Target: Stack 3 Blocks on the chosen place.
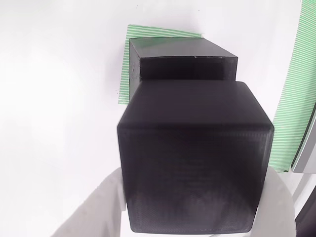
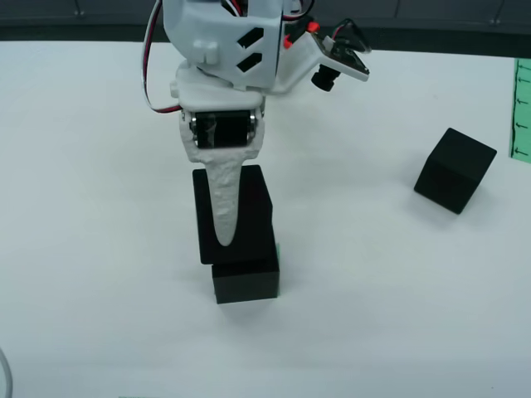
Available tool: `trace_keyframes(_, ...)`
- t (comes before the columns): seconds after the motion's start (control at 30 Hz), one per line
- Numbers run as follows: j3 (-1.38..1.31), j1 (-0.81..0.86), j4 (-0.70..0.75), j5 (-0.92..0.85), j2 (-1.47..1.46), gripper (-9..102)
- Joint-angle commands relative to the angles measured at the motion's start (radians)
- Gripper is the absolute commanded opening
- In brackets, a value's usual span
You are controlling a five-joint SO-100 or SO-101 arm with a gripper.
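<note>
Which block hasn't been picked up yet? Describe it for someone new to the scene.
In the side view, look right of the arm, toward the table's right edge. A black cube sits alone there, turned askew; the other two are at the gripper, one held over the other.

White tabletop, evenly lit; dark band along far edge.

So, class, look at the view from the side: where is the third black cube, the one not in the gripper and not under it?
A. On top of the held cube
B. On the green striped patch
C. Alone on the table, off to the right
C: the third cube sits alone on the white table, right of the gripper and its held cube.
</note>
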Motion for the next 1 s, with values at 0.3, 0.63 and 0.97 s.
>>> trace_keyframes(0.3,-0.06,-0.021,-0.002,0.015,-0.017,27)
trace_keyframes(0.63,-0.037,-0.02,-0.002,0.0,-0.002,35)
trace_keyframes(0.97,-0.017,-0.032,-0.002,-0.077,0.147,36)
